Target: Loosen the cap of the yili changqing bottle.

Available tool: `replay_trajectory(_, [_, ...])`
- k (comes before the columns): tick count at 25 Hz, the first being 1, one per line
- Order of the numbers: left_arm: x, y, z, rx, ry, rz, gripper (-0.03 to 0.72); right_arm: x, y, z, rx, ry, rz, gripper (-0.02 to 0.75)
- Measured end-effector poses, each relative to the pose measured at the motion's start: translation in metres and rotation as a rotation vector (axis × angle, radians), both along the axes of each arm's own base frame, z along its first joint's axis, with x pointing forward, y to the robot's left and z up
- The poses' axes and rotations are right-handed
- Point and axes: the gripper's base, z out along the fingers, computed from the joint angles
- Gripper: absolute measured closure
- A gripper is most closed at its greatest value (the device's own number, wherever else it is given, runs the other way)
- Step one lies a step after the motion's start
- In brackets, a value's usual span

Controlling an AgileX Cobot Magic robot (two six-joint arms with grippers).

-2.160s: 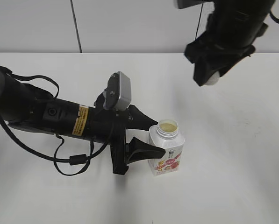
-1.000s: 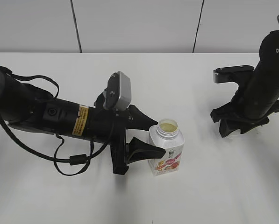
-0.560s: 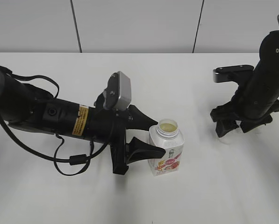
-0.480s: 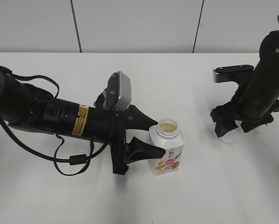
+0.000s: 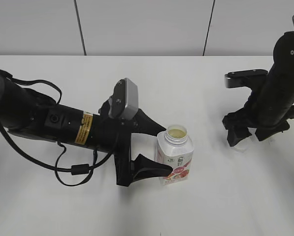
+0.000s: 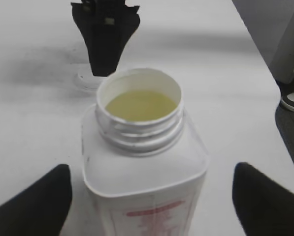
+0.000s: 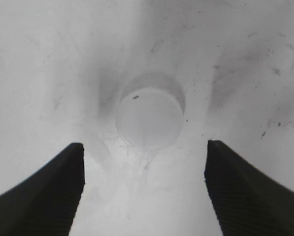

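Fingers of our left gripper [image 6: 151, 196] are spread wide on both sides of the yili changqing bottle [image 5: 175, 156], not touching it. It stands open on the table [image 5: 196, 93]. Our right gripper [image 7: 144, 189] is spread too, right above the cap [image 7: 149, 118], which lies well apart so it won't get bumped.
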Motion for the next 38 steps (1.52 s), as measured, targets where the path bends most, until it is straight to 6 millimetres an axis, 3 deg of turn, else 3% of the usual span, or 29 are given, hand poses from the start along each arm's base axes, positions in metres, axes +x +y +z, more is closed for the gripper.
replay_trajectory(10, [0.008,0.018,0.013,0.039,-0.016,0.013,0.074,-0.003,0.0,0.006,-0.002,0.016,0.005,0.143])
replay_trajectory(15, [0.007,0.031,0.018,0.099,0.004,-0.012,0.092,-0.007,-0.001,0.04,0.02,-0.079,0.012,0.143])
replay_trajectory(20, [0.013,0.048,0.037,0.139,-0.017,0.041,0.093,-0.014,-0.003,0.073,0.036,-0.181,0.042,0.143])
replay_trajectory(28, [0.041,0.078,0.069,0.322,-0.237,0.405,0.099,-0.016,-0.005,0.109,0.052,-0.375,0.062,0.143])
replay_trajectory(33, [0.058,0.104,0.077,0.454,-0.279,0.768,0.099,-0.015,-0.005,0.111,0.053,-0.39,0.062,0.143])
replay_trajectory(38, [0.063,0.127,0.076,0.564,-0.23,1.042,0.099,-0.014,-0.006,0.112,0.042,-0.409,0.071,0.143])
